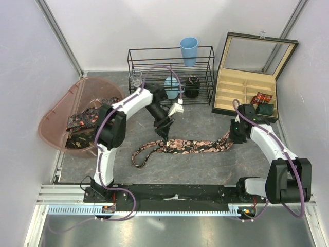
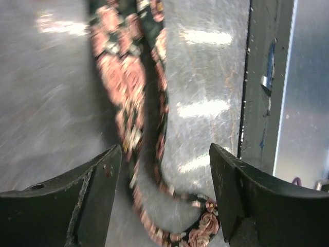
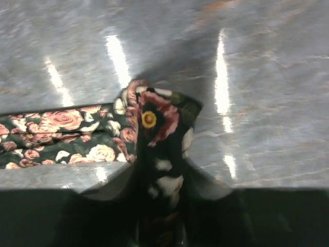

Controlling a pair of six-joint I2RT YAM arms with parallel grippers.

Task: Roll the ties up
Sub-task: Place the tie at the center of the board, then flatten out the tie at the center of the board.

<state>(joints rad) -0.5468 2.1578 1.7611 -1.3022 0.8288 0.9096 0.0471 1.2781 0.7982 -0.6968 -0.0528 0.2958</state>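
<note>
Black fingers (image 2: pixel 92 185) of the left gripper (image 2: pixel 164 159) stand wide apart and hold nothing. Right under them lies the tie (image 1: pixel 190 145), flat on the grey table (image 1: pixel 205 170). It runs long from left to right. Its thin end curls back near the left arm, and its wide end is over by the right arm.

The right gripper (image 1: pixel 235 133) pinches that wide end, with the cloth squeezed up between its own fingers. The left gripper is just above the thin part, so it is the nearer one there.

I think the next move is to come down on the thin part, or to start a roll from one end. The table has open room in front of the tie. At the back stand a wire rack (image 1: pixel 154 50) and a wooden box (image 1: pixel 241 87). A pink tub (image 1: pixel 92 90) holding more ties (image 1: pixel 82 121) sits far left, well apart.
</note>
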